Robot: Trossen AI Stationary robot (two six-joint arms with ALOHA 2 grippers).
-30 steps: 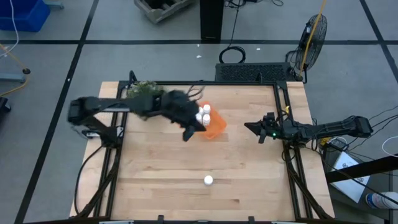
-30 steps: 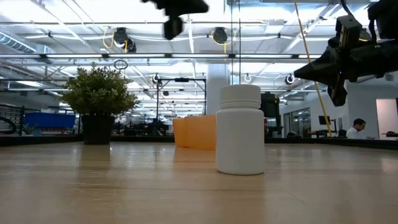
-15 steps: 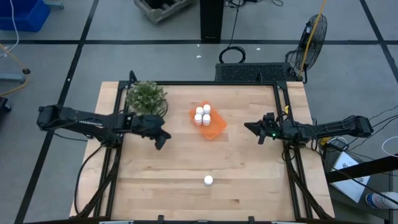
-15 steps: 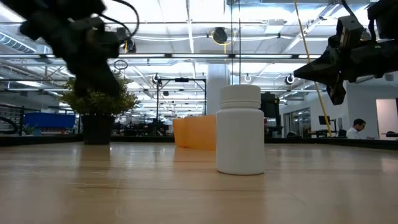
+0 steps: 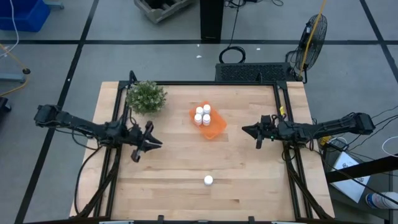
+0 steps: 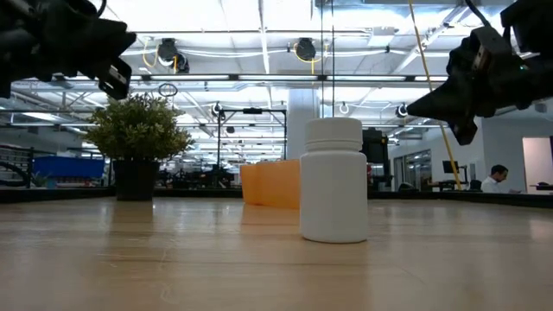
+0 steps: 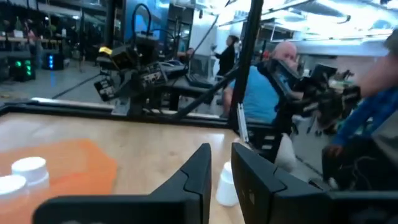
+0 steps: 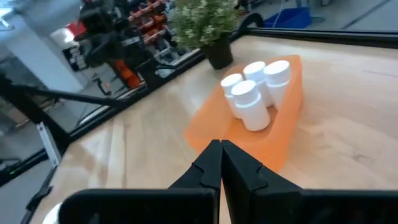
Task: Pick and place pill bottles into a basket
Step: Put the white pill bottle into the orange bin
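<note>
The orange basket (image 5: 210,122) sits mid-table and holds several white pill bottles (image 8: 256,93), standing upright. One more pill bottle (image 5: 208,180) stands alone on its base near the table's near edge and looms large in the low view (image 6: 333,181). My left gripper (image 5: 158,143) hovers by the table's left edge, well left of the basket, its fingers (image 7: 200,167) a narrow gap apart with nothing between them. My right gripper (image 5: 244,130) hangs shut and empty to the right of the basket, pointing at it (image 8: 221,148).
A green potted plant (image 5: 146,97) stands at the table's far left corner. A black frame rail (image 5: 283,124) runs along the table's right side. Bare wood lies between the basket and the lone bottle. People show in the room beyond the table (image 7: 258,87).
My left arm has pulled back from above the basket toward the table's left edge and come down, and its gripper has tipped from pointing down to nearly level. The bottles and the basket have not moved.
</note>
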